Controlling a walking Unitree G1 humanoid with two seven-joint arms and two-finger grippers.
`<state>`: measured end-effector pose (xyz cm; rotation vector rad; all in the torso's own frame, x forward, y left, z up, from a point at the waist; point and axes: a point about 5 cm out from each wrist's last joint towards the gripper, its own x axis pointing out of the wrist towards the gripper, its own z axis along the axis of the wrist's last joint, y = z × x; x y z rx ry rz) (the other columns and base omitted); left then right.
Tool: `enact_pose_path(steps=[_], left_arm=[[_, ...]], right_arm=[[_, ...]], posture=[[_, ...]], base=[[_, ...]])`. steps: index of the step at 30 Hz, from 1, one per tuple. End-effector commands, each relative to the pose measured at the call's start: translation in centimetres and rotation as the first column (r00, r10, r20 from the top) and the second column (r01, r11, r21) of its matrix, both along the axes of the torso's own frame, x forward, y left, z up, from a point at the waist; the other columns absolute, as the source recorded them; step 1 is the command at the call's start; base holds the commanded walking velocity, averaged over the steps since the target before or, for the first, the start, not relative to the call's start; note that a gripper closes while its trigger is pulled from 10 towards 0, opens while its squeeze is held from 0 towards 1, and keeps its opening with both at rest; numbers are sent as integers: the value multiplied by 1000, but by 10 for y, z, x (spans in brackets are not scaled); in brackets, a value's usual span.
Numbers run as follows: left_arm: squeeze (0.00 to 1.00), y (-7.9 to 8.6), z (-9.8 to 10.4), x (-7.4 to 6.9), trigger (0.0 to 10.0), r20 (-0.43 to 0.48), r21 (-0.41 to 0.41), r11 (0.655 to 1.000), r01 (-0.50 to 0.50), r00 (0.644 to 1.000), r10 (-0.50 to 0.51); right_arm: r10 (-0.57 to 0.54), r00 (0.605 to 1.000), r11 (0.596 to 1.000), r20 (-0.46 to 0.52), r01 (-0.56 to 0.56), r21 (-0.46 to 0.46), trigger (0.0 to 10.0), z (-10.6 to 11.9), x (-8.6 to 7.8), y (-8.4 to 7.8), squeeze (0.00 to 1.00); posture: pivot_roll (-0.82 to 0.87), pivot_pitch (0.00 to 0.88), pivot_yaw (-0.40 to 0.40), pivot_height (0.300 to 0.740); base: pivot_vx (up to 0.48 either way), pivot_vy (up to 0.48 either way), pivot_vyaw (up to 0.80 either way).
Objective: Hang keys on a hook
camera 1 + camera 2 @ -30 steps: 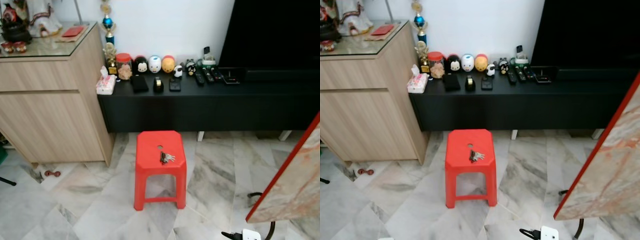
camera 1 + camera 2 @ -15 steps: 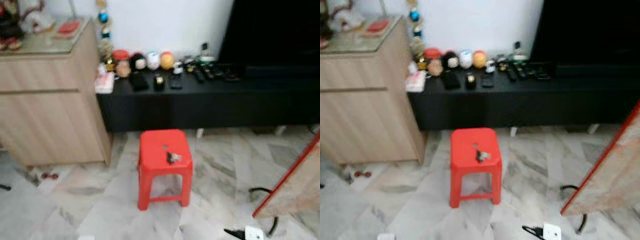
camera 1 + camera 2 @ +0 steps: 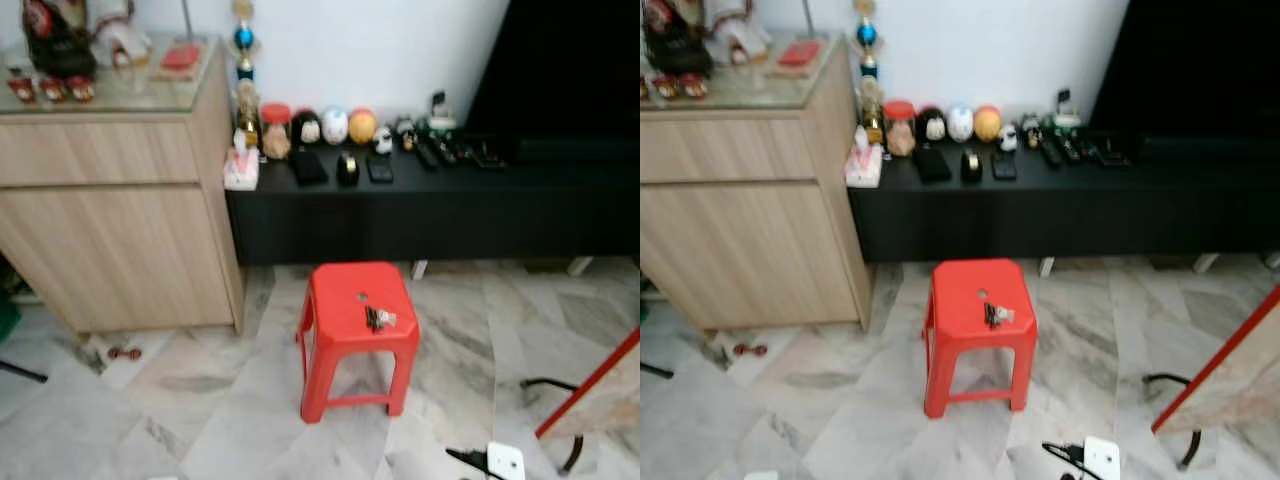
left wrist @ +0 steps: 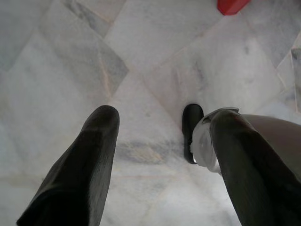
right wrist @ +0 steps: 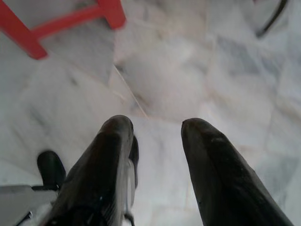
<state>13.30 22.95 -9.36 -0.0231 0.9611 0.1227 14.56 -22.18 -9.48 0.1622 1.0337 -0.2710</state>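
Head camera, both eyes: one bunch of keys lies on the seat of a single red plastic stool, toward its right side, just beside the small hole in the seat. The stool stands on a marble floor in front of a long black console, near a wooden cabinet at the left. On the console sit three round toy heads in a row, one red-lidded jar, one tissue pack and several dark remotes. One white piece of the robot's right arm with a black cable shows at the lower right, near a red-edged board.

Left wrist camera: the left gripper hangs above bare marble, its two black fingers spread well apart, released and grasping nothing. One red stool foot shows beyond.

Right wrist camera: the right gripper likewise hangs over the floor, two fingers parted and empty, two red stool legs and a crossbar ahead
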Motion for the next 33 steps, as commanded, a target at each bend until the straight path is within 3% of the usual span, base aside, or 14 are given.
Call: enact_pose_path(steps=[1, 21, 27, 29, 33], left_arm=[[0, 1, -2, -5, 10000, -17, -3, 1000, -4, 1000, 4], [0, 1, -1, -3, 10000, 0, -14, 1000, -2, 1000, 2], [0, 0, 0, -2, 10000, 3, -20, 1000, -3, 1000, 3], [0, 0, 0, -2, 10000, 2, -21, 1000, -1, 1000, 1], [0, 0, -1, -2, 10000, 1, -22, 1000, 0, 1000, 0]], right_arm=[[-16, 1000, 1000, 6, 16, 5, 10000, 1, 1, -1, 0], [-20, 999, 1000, 27, 20, 18, 10000, 2, 4, -2, 0], [54, 998, 998, 29, -53, -30, 10000, 4, 6, -4, 0], [59, 997, 998, 40, -58, -19, 10000, 2, 9, 8, 0], [31, 998, 999, 52, -32, 9, 10000, 2, 12, 15, 0]], posture=[[139, 0, -37, 740], [142, 0, -39, 740], [143, 0, -40, 740], [142, 0, -40, 740], [142, 0, -40, 740]], base=[[0, 304, 0], [0, 45, 0], [183, 0, 146], [283, 0, 794], [293, 0, 523]])
